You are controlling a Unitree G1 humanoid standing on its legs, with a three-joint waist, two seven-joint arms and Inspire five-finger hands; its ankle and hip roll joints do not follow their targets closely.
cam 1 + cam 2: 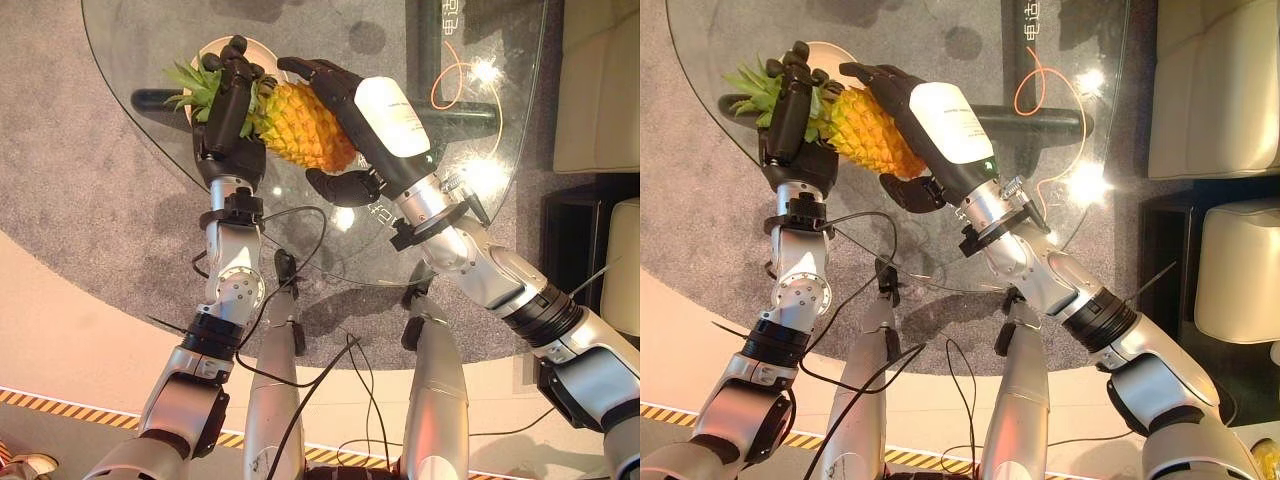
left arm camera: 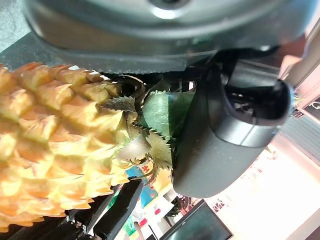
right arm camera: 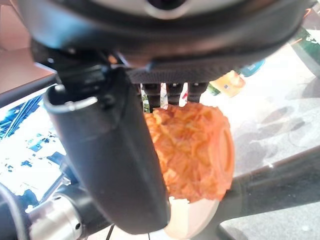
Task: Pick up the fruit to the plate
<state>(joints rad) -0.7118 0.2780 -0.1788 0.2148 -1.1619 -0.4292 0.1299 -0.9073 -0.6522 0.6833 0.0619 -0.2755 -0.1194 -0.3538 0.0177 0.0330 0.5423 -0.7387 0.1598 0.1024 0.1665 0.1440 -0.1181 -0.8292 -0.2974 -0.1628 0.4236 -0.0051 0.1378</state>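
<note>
A yellow-orange pineapple [image 1: 300,125] with a green leafy crown [image 1: 192,88] is held lying sideways over the far left part of the round glass table [image 1: 500,40]. My left hand [image 1: 228,110] is curled round it where the crown meets the body [image 2: 55,145]. My right hand [image 1: 385,115] wraps the body from the other end, fingers over the top and thumb [image 1: 345,185] underneath. The pineapple's base end [image 3: 192,150] shows past the right thumb. A pale round plate [image 1: 212,47] lies under the crown end, mostly hidden by the left hand and the fruit.
An orange cable loop [image 1: 455,85] and a dark bar [image 1: 470,115] show through the glass on the right. Cream cushions [image 1: 600,90] and a dark low unit [image 1: 580,240] stand at the right edge. Grey carpet [image 1: 70,170] surrounds the table.
</note>
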